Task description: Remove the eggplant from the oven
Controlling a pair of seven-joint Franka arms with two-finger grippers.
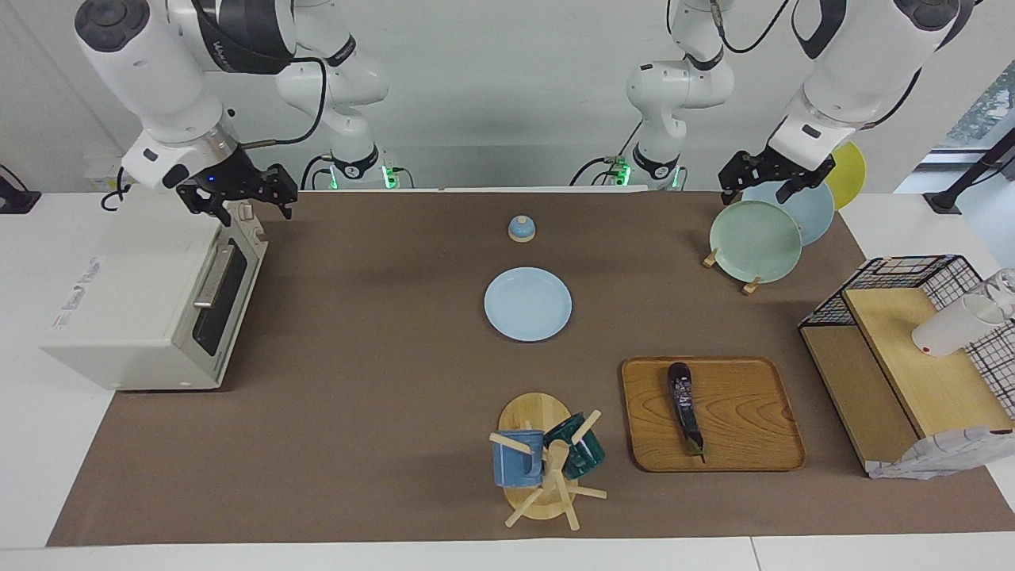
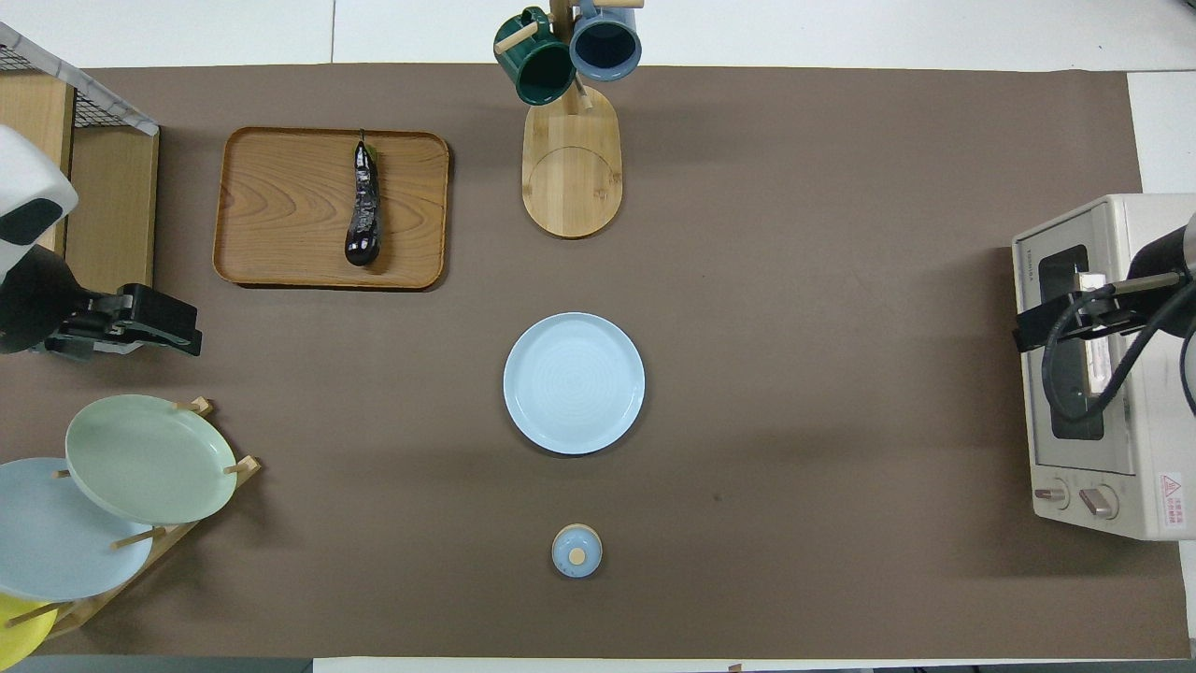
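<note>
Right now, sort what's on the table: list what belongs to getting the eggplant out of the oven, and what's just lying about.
Belongs to the job:
eggplant, lying on the wooden tray
oven, door shut
right gripper, over the oven
left gripper, over the gap between the plate rack and the wire shelf

Lying about:
blue plate
mug stand
small lidded jar
wire shelf

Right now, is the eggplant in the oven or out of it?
Out. The eggplant lies flat on the wooden tray, toward the left arm's end of the table; the oven door is shut.
</note>
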